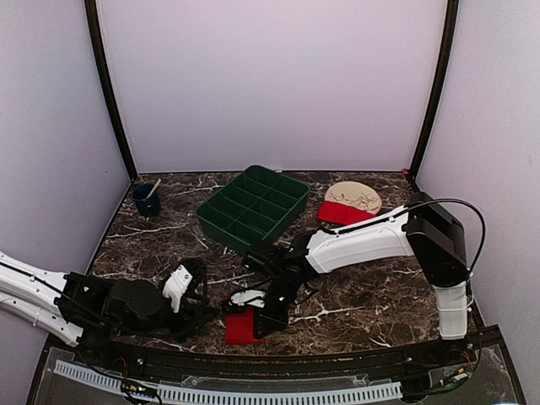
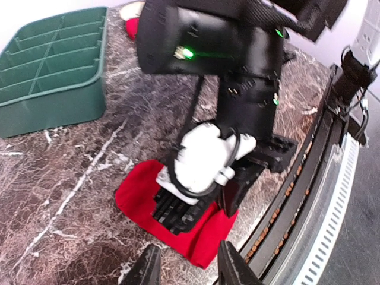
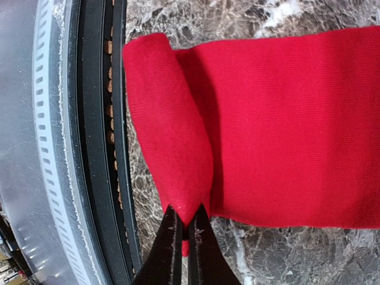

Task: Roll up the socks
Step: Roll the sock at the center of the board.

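Note:
One of the red socks (image 1: pixel 240 329) lies at the table's near edge, stretched flat (image 3: pixel 285 130) except for its end nearest the edge, which is turned over into a short roll (image 3: pixel 166 130). My right gripper (image 3: pixel 187 228) is shut on the corner of that rolled end and comes down onto the sock from above (image 1: pixel 251 321). My left gripper (image 2: pixel 190 270) stands open just left of the sock (image 2: pixel 133 193), nothing between its fingers. A second red sock (image 1: pixel 342 213) lies at the back right, partly on top of a beige round item (image 1: pixel 354 197).
A green compartment tray (image 1: pixel 253 207) sits at the back centre. A dark blue cup (image 1: pixel 146 201) with a stick in it stands at the back left. The black rail and perforated strip (image 1: pixel 253 392) run along the near edge, right beside the sock.

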Controlling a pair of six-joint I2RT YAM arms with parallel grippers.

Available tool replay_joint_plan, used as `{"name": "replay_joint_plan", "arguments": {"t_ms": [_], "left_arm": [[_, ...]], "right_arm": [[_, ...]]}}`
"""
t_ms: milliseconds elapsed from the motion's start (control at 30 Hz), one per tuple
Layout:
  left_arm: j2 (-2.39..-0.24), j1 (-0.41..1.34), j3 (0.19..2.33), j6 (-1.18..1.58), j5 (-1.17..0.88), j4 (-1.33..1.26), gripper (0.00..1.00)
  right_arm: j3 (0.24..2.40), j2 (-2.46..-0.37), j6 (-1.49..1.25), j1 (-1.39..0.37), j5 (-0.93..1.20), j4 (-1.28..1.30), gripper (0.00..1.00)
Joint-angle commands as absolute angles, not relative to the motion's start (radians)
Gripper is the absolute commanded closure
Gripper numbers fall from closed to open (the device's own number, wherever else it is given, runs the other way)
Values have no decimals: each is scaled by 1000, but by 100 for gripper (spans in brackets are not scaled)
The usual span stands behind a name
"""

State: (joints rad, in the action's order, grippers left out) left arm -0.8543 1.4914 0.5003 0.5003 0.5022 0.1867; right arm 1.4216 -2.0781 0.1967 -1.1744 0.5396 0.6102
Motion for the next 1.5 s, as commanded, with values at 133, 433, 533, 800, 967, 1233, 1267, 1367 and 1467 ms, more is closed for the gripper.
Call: {"name": "replay_joint_plan", "arguments": {"t_ms": [133, 433, 533, 800, 967, 1233, 1267, 1367, 1467], "left_arm": [[-1067, 1507, 555, 343, 363, 160, 66], [-1216, 1506, 558, 239, 332, 44, 65], [-1260, 1506, 567, 209, 315, 31, 61], [-1331, 1472, 569, 179, 350, 17, 55], [-1355, 1426, 563, 153, 315, -7, 54], [-1382, 1393, 561, 130, 229, -22, 54], [-1382, 1392, 559, 129, 213, -24, 54], [-1391, 1385, 555, 130, 185, -26, 55], [-1401, 1380, 553, 134, 173, -23, 55]], "right_arm": [[1488, -2131, 184, -1138, 616, 679, 97], [1512, -2154, 189, -1115, 655, 706, 97], [1518, -2157, 189, -1113, 663, 711, 97], [1521, -2163, 195, -1112, 673, 722, 96], [1521, -2161, 193, -1109, 679, 720, 97], [1532, -2171, 198, -1103, 691, 725, 97], [1532, -2173, 198, -1103, 694, 725, 97], [1534, -2174, 199, -1101, 697, 725, 97], [1533, -2174, 199, -1101, 700, 728, 97]]}}
